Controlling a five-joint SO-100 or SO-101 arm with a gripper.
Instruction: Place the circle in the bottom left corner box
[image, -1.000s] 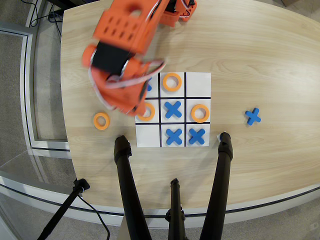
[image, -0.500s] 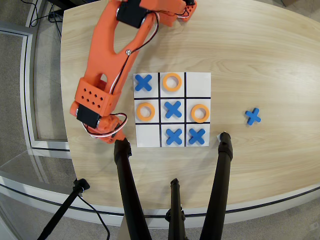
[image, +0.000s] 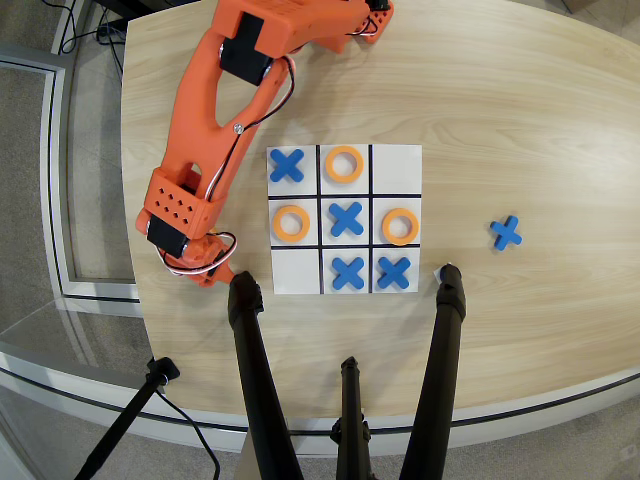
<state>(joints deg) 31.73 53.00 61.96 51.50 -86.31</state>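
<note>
Three orange rings lie on the white 3x3 paper grid: one in the top middle cell (image: 344, 164), one in the middle left cell (image: 291, 224) and one in the middle right cell (image: 400, 226). The bottom left corner cell (image: 296, 270) is blank white. The orange arm reaches down along the grid's left side. My gripper (image: 214, 268) sits low over the table just left of that blank cell. Its jaws are hidden under the wrist and wires, and I cannot tell whether they hold a ring. No other ring shows.
Blue crosses lie in the top left (image: 287, 165), centre (image: 346, 218), bottom middle (image: 348, 272) and bottom right (image: 394, 272) cells. Another blue cross (image: 506, 232) lies on the wood at the right. Black tripod legs (image: 250, 340) rise at the table's front edge.
</note>
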